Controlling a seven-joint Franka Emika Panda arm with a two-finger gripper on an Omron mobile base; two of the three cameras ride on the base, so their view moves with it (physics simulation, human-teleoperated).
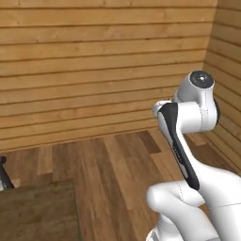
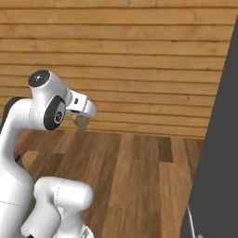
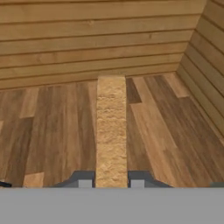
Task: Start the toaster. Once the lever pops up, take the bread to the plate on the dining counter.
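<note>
The white arm (image 1: 188,141) rises folded, its elbow joint high, the hand reaching toward twelve o'clock. The gripper (image 3: 111,179) is clamped on the bread (image 3: 111,131), one finger (image 3: 83,178) at each side.

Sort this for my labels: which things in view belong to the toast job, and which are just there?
Job:
- bread, edge-on, clamped between the gripper fingers
- dining counter corner, dark wood

Just there:
- plank wall
- wood floor
- dark grey panel at the right
</note>
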